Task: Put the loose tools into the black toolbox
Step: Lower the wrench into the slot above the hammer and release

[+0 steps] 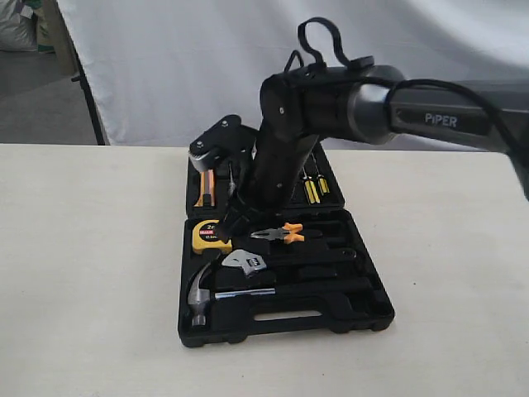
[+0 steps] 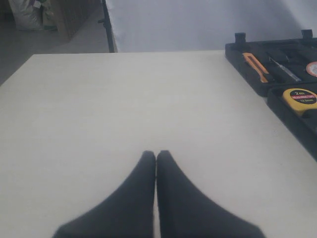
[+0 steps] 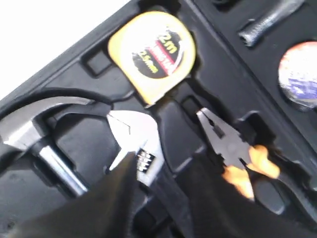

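Black moulded plastic forms the toolbox [image 1: 285, 332], which lies open on the pale, matte surface [image 1: 91, 273] with tool-shaped recesses in both halves. The right claw [image 3: 166, 163] hangs low over the near half with its two dark fingers [image 3: 109, 203] moderately spread. The wrench [image 3: 141, 144] lies in its recess between them, its bright, notched steel head just past the tips and its black handle running back under the gap. The fingers are blurred, so I cannot tell whether either one touches it.

Just beside the wrench lies the hammer [image 3: 29, 129], with a curved steel head and a polished round neck, seated in its own recess. The small round tape roll [image 3: 299, 74], pale with a reddish edge, sits in the far half, apart from the claw. A yellow tape measure [image 3: 153, 54], a rounded square with a black label, rests near the wrench head. Pliers [image 3: 228, 148] with orange grips lie on the wrench's other side.

The left claw [image 2: 156, 156] is pressed fully together on nothing. Its smooth, tapered black tips sit over bare surface, off to the side of the toolbox.
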Tool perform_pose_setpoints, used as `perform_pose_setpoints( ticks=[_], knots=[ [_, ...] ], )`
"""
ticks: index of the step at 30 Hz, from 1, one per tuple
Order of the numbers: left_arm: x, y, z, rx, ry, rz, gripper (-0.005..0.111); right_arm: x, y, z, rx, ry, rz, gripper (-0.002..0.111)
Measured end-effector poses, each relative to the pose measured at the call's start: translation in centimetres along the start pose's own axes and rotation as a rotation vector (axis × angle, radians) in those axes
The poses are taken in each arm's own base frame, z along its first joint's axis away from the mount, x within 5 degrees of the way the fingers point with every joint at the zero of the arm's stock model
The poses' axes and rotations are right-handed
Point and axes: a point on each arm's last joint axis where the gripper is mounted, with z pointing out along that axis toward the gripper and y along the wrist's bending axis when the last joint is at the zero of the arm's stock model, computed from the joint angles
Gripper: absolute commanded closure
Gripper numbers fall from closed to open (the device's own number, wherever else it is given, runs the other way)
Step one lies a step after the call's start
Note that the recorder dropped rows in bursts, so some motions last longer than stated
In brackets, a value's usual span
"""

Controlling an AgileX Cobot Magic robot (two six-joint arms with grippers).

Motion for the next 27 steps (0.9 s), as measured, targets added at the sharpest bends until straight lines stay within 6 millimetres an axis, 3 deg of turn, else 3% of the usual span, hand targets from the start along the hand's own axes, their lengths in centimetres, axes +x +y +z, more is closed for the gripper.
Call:
perform_pose_setpoints(
  ticks=[2, 5, 9, 13, 16, 22, 27],
  knots=[
    [0.0, 0.0, 0.0, 0.0, 0.0, 0.0, 0.106, 0.3, -0.6, -0.1, 0.002, 0.008, 0.013, 0.109],
    [0.0, 0.0, 0.0, 0.0, 0.0, 0.0, 0.106, 1.7, -0.6, 1.4, -0.014, 0.062, 0.025, 0.109],
    [0.0, 0.0, 0.0, 0.0, 0.0, 0.0, 0.106, 4.5, -0.5, 5.4, -0.04, 0.145, 0.046, 0.109],
    [0.0, 0.0, 0.0, 0.0, 0.0, 0.0, 0.106, 5.0, -0.6, 5.6, -0.047, 0.147, 0.082, 0.109],
    [0.0, 0.0, 0.0, 0.0, 0.0, 0.0, 0.106, 4.9, -0.7, 4.3, -0.035, 0.134, 0.086, 0.109],
    [0.0, 0.0, 0.0, 0.0, 0.0, 0.0, 0.106, 2.9, -1.6, -3.6, 0.049, -0.072, 0.128, 0.109],
    [0.0, 0.0, 0.0, 0.0, 0.0, 0.0, 0.106, 2.7, -1.6, -5.2, 0.059, -0.107, 0.174, 0.109]
  ],
)
